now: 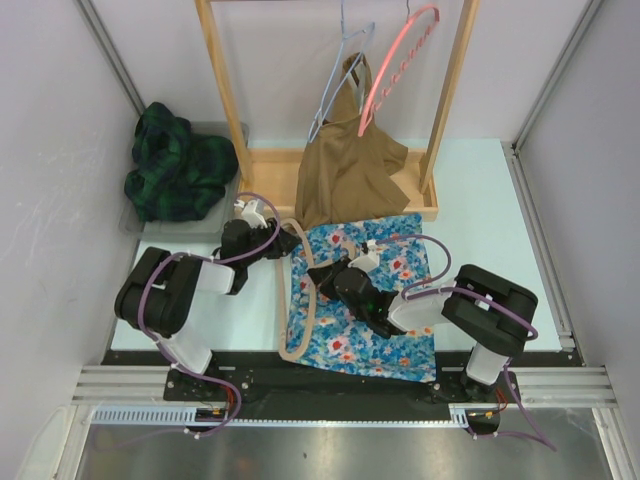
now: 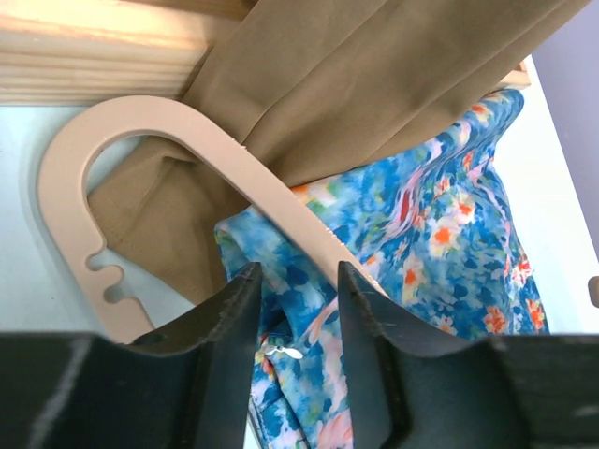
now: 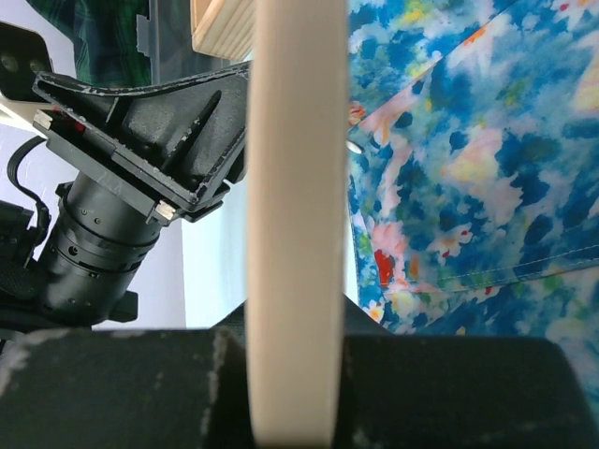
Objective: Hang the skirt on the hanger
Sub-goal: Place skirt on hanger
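From above, the skirt [image 1: 375, 300] lies flat, the hanger [image 1: 281, 310] along its left edge; on the left wrist, the left gripper [image 2: 295, 281] has its 2 fingers slightly apart astride skirt fabric, whether pinching I cannot tell; on the right wrist, the right gripper [image 3: 295, 374] clamps the hanger, which should slide slowly inside the skirt's waist.

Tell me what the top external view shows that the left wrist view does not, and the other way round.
Only the top view: the green plaid garment and the pink hanger. Only the left wrist: a small metal tab between its fingers. Both: the beige hanger, the floral skirt and the tan garment.
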{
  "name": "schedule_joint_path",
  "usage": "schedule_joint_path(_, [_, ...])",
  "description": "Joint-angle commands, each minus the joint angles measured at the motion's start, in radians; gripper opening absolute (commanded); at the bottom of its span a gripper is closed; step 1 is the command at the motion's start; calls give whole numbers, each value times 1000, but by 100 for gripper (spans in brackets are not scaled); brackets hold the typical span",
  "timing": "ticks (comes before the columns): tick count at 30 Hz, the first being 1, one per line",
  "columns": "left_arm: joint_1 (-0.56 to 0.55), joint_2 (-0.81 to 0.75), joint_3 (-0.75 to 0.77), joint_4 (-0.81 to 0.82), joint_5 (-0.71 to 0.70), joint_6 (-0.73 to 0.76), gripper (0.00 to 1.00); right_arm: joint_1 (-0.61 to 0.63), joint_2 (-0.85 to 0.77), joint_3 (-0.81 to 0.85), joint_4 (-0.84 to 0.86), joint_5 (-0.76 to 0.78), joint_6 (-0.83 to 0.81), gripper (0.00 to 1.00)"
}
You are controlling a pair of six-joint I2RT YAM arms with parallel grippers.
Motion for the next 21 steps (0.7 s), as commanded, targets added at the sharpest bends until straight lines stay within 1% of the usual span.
schedule_joint_path(1, [13,3,15,59,20,-19,39,-7,-19,-2,22,33,22,0])
schedule_joint_path(7, [13,12,10,22,4,-4,39,-14,-32,-2,21,33,4,0])
schedule_joint_path(13, [13,-12,8,-59,-78,41,39,-16,-44,-2,5,38,-5,0])
schedule_joint_path(17, [13,15,28,-38,-65,29,39,-16,-50,-2,4,35,-16,0])
schedule_joint_path(21, [13,50,39,20,-36,-8,40,-14,-56,-3,-10,36,-21,0])
